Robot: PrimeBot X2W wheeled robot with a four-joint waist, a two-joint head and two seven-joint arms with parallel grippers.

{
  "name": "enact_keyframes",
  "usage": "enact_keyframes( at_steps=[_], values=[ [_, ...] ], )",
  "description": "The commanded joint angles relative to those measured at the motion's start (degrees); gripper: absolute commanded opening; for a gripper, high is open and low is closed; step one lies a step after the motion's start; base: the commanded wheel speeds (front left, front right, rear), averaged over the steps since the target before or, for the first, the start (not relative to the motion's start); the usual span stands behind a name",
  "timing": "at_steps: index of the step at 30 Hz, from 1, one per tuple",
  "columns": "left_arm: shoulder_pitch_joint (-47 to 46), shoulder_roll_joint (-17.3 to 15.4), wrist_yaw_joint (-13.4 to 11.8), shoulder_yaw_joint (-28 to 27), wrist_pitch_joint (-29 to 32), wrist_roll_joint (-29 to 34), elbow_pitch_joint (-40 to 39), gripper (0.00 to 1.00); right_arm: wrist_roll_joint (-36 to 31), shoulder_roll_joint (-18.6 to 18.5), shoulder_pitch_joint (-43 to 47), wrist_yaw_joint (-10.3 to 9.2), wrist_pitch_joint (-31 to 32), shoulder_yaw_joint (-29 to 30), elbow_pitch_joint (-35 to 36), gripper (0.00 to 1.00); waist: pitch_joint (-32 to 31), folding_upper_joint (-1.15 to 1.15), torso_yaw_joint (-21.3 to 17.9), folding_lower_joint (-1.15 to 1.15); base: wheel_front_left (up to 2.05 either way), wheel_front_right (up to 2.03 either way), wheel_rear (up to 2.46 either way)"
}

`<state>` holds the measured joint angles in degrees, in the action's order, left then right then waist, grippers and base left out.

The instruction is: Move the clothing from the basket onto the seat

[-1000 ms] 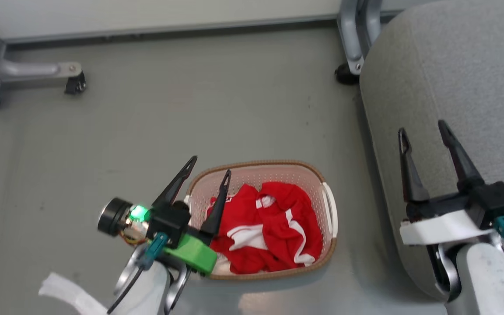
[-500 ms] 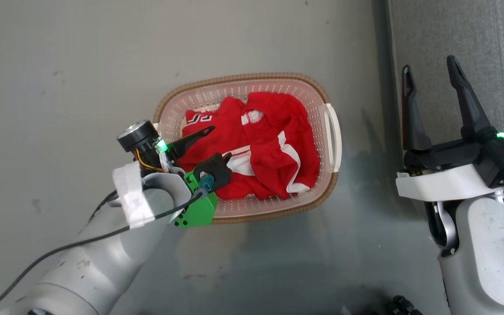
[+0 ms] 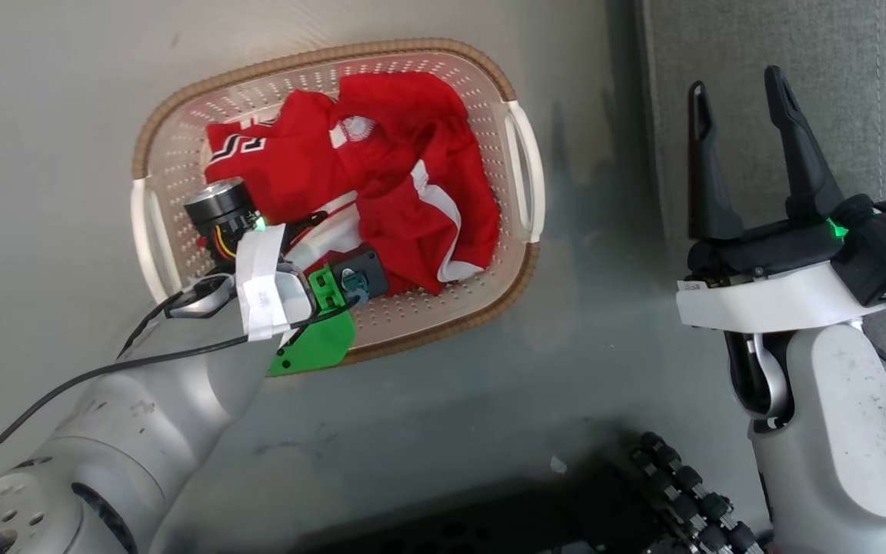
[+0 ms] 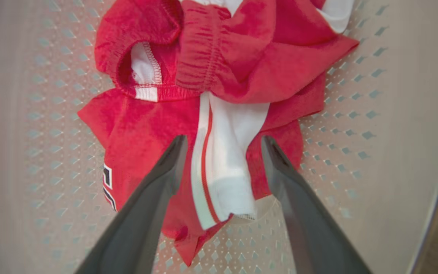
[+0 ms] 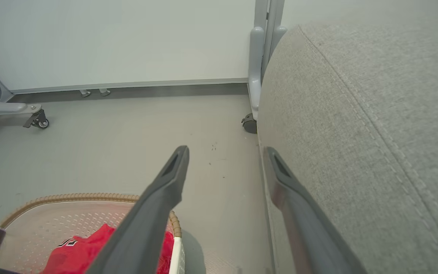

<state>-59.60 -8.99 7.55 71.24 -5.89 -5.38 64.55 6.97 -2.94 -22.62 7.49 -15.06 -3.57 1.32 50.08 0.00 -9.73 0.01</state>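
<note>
The cream basket [image 3: 320,58] with its brown rim stands on the grey floor and holds the red clothing [image 3: 381,161] with white stripes. My left gripper [image 3: 312,231] reaches down into the basket's near left part. In the left wrist view that gripper [image 4: 222,140] is open, its two fingers straddling a white panel of the clothing [image 4: 242,68] just above the perforated basket floor [image 4: 356,133]. My right gripper [image 3: 735,81] stands open and empty over the edge of the grey seat [image 3: 797,46]. The right wrist view shows this gripper [image 5: 226,149] between the basket [image 5: 89,198] and the seat [image 5: 356,114].
A grey metal frame leg with a black caster [image 5: 249,123] stands behind the seat. Another caster leg [image 5: 36,118] sits at the far left by the white wall [image 5: 127,38]. A black ribbed part [image 3: 681,492] lies at the bottom of the head view.
The head camera has tilted down, so the basket sits higher in the picture. My left gripper has turned downward and dropped into the basket onto the clothing. The right gripper stays open beside the seat.
</note>
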Motion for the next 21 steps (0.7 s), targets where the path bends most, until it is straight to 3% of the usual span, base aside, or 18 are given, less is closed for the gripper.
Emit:
enact_keyframes(
  at_steps=[1, 12, 13, 14, 21],
  values=[
    [-1.72, -0.83, -0.14, 0.46, 0.75, -0.60, 0.64, 1.00, 0.83, 0.06, -0.59, 0.00, -0.18, -0.24, -0.32, 1.00, 3.40, 0.00, -3.71, -0.01, 0.00, 0.00, 0.00],
    [-3.46, -3.49, -0.13, 2.06, 9.02, -1.00, 5.93, 1.00, 3.55, 0.04, -0.96, 0.00, -0.18, -1.20, -1.01, 1.00, 4.73, 0.00, -6.87, -0.01, 0.00, 0.00, 0.00],
    [-3.21, -3.54, -0.13, 2.08, 9.38, -0.93, 6.10, 0.47, 3.57, 0.03, -0.87, 0.00, -0.18, -1.14, -1.13, 1.00, 4.59, 0.00, -6.89, -0.01, 0.00, 0.00, 0.00],
    [-2.98, -3.55, -0.13, 2.10, 9.30, -0.95, 6.12, 0.00, 3.63, 0.03, -0.71, -0.01, -0.18, -1.07, -1.32, 1.00, 4.33, 0.00, -6.89, -0.01, 0.00, 0.00, 0.00],
    [-1.25, -2.31, -1.13, 0.57, 3.96, -3.25, 5.24, 0.00, 2.94, 0.00, 0.42, -0.01, -0.18, -0.76, -2.37, 1.00, -0.38, 0.00, -5.22, -0.01, 0.00, 0.00, 0.00]
  ],
)
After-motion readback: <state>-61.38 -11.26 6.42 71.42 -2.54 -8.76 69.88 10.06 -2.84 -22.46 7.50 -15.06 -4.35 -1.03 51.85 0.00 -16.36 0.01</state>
